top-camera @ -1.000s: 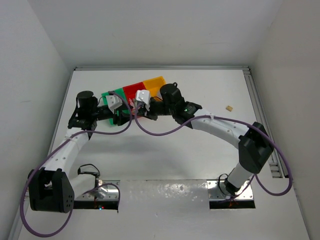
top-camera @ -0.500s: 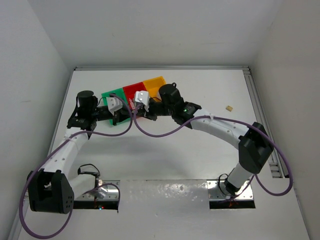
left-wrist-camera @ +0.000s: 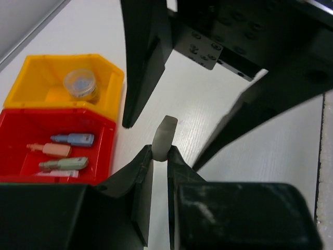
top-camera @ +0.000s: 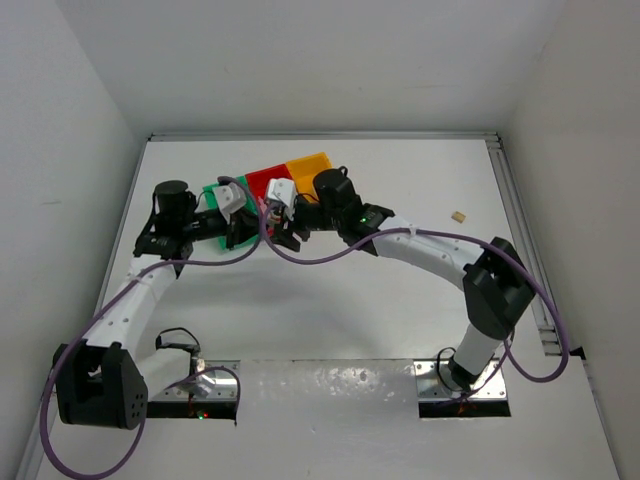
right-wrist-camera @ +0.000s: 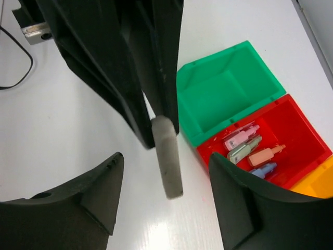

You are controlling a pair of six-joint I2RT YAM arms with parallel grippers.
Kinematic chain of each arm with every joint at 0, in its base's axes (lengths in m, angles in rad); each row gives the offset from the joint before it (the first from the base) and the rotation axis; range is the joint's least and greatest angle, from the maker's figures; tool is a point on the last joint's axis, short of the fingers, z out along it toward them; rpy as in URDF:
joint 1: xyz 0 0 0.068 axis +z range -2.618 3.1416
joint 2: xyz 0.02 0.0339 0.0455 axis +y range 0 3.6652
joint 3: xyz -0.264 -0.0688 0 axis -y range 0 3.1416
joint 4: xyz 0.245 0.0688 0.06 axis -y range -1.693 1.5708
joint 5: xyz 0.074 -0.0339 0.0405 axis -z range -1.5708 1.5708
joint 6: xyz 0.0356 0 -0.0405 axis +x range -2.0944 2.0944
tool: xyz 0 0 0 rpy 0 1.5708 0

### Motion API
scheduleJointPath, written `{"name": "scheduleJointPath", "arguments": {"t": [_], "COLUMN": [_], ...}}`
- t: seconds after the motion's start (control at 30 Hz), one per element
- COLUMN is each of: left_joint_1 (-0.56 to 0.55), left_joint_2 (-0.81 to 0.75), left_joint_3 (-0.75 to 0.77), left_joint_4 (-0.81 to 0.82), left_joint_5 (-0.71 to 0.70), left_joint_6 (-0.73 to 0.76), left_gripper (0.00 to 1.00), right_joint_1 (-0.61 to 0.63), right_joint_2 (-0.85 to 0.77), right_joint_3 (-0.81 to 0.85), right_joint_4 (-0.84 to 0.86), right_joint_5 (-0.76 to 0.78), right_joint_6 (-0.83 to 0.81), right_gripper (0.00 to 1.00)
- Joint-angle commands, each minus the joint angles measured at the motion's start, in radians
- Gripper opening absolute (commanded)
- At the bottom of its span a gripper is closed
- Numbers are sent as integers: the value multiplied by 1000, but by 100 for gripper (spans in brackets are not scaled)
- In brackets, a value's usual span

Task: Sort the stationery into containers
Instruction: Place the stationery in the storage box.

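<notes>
A pale grey oblong piece (left-wrist-camera: 165, 136) hangs over the table, pinched at one end by my left gripper (left-wrist-camera: 159, 153), which is shut on it. My right gripper (right-wrist-camera: 165, 159) stands open around the free end of the same piece (right-wrist-camera: 167, 156), its fingers apart from it on both sides. Both grippers meet just in front of the containers (top-camera: 262, 180). The green bin (right-wrist-camera: 223, 96) holds nothing. In the red bin (right-wrist-camera: 294, 130) lie pink, green, orange and blue pieces. A clear round tub (left-wrist-camera: 80, 84) sits in the yellow bin (left-wrist-camera: 36, 83).
A tan block (top-camera: 459, 215) lies alone on the table at the right. Purple cables loop below both arms. A metal rail runs along the table's right edge (top-camera: 515, 200). White walls close in the left, back and right.
My right gripper has opened off the grey piece, which stays in my left gripper. My right wrist has shifted slightly.
</notes>
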State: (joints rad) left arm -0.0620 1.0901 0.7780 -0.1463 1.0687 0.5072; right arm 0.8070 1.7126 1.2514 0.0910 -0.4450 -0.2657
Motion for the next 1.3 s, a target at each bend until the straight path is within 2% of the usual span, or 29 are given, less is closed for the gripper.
{"name": "scheduleJointPath", "arguments": {"t": [0.0,0.03,0.13,0.17,0.27,0.33,0.47,0.7,0.9,1.1,1.2,1.27], "left_joint_1": [1,10,53,62,88,90,91,88,91,33,44,47], "left_joint_2": [-29,-27,-19,-12,62,116,186,469,651,694,702,728], "left_joint_3": [58,63,79,93,156,199,265,470,599,589,563,573], "left_joint_4": [-1,-42,-114,-133,-196,-216,-234,-341,-389,-394,-378,-398], "left_joint_5": [-116,-160,-341,-466,-696,-780,-845,-791,-861,-897,-918,-929], "left_joint_6": [-91,-102,-174,-197,-294,-337,-371,-319,-364,-403,-446,-466], "left_gripper": [0,0,0,0,0,0,0,0,1,27,40,53], "right_joint_1": [-23,-31,-71,-81,-126,-153,-178,-206,-247,-292,-296,-301], "right_joint_2": [-11,-16,-54,-68,-119,-151,-186,-217,-255,-278,-288,-291], "right_joint_3": [5,0,-27,-50,-111,-157,-207,-271,-316,-328,-333,-333], "right_joint_4": [78,79,85,90,119,142,167,196,185,158,151,141], "right_joint_5": [2,15,38,51,87,88,86,92,140,169,186,189], "right_joint_6": [40,52,92,106,148,166,191,226,255,258,290,289], "right_gripper": [66,71,77,77,77,77,77,77,77,78,78,79]}}
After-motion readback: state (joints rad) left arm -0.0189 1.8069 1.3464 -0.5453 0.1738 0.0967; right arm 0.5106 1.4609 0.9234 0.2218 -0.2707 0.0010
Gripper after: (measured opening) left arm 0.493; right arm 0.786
